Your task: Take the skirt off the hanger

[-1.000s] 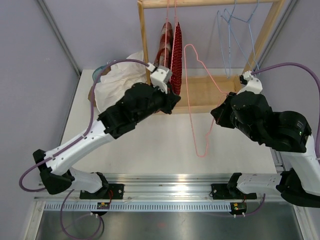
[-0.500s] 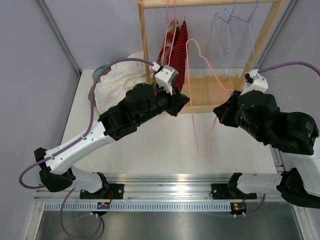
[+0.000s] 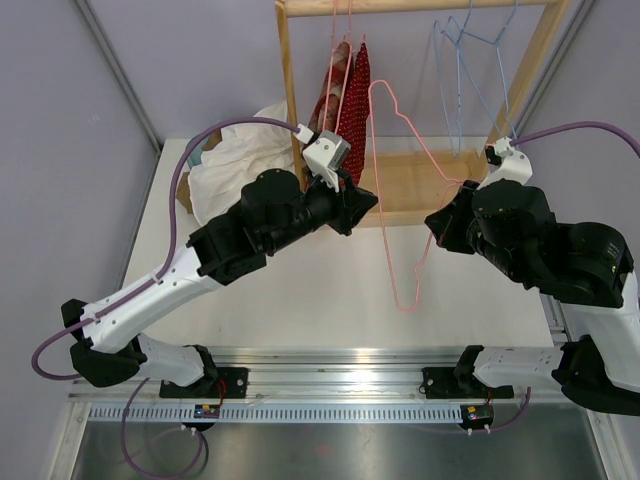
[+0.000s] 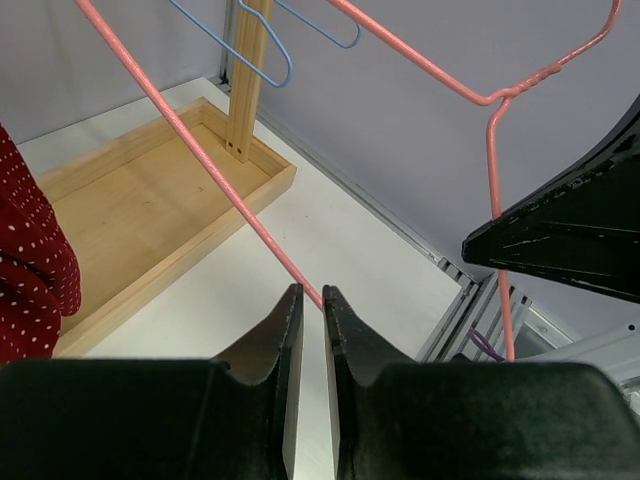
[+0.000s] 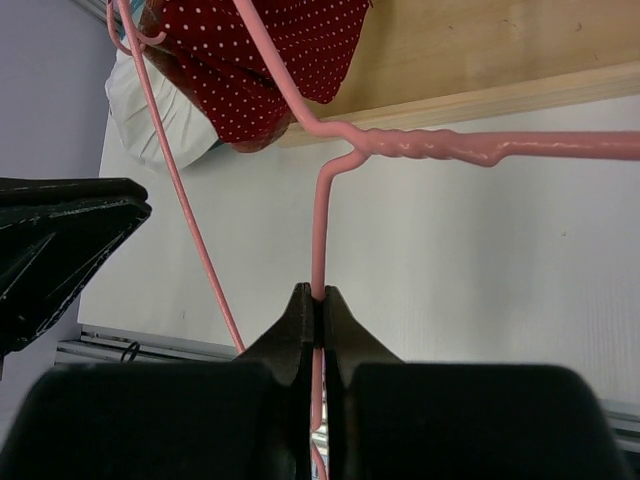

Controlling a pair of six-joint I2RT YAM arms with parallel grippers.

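The red polka-dot skirt (image 3: 354, 100) hangs at the rack's left post, beside the top end of a pink wire hanger (image 3: 384, 220). My right gripper (image 3: 432, 232) is shut on the hanger's wire just below the twisted neck (image 5: 420, 145), as the right wrist view (image 5: 317, 290) shows. One hanger arm runs up against the skirt (image 5: 270, 50). My left gripper (image 3: 368, 203) is right of the skirt's lower edge, jaws a thin slit apart with nothing between them (image 4: 308, 292). The pink wire (image 4: 200, 150) passes just beyond its tips. The skirt (image 4: 30, 250) is at that view's left edge.
A wooden rack (image 3: 287, 90) with a tray-like base (image 3: 420, 185) stands at the back. Blue wire hangers (image 3: 460, 70) hang at its right. Another pink hanger (image 3: 335, 40) hangs on the rail above the skirt. A pile of white cloth (image 3: 235, 160) lies left of the rack.
My left gripper has moved right, away from the skirt's lower edge. The skirt has swung slightly up and right. The held hanger has shifted a little.
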